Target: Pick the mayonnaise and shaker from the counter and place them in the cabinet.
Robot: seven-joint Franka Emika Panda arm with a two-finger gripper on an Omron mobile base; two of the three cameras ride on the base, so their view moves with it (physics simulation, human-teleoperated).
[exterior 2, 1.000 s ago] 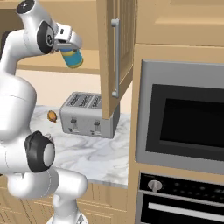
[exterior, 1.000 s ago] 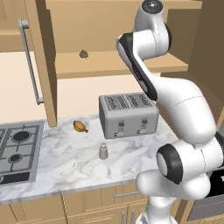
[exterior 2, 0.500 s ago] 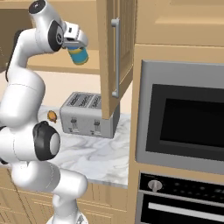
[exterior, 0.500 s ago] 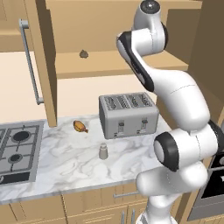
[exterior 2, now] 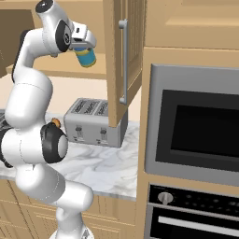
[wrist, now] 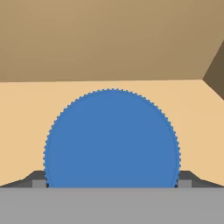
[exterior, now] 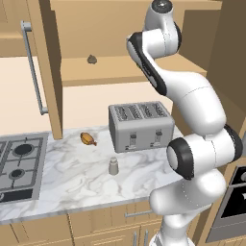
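Cabinet (exterior: 120, 29) is open, door (exterior 2: 122, 56) swung out with its bar handle, shelf (exterior: 120, 69) at arm height with a small dark lump (exterior: 92, 59) on it. Counter (exterior: 72, 178) below carries the toaster (exterior: 140, 126), an orange bit (exterior: 87, 139), and the shaker (exterior: 113, 166), upright, well apart from the hand. My arm is raised high, gripper (exterior 2: 83, 46) pinching the mayonnaise (exterior 2: 86, 57) from above by the lid end; hand view has the blue lid (wrist: 112, 140) between both tips. Jar hangs tilted, long axis off vertical, over the shelf board. Key relation: the shelf lies straight below and ahead of the jar, back wall beyond. I can't tell the exact gap under the jar base from these angles. I judge the next move is down onto the shelf, then release; shaker comes after.
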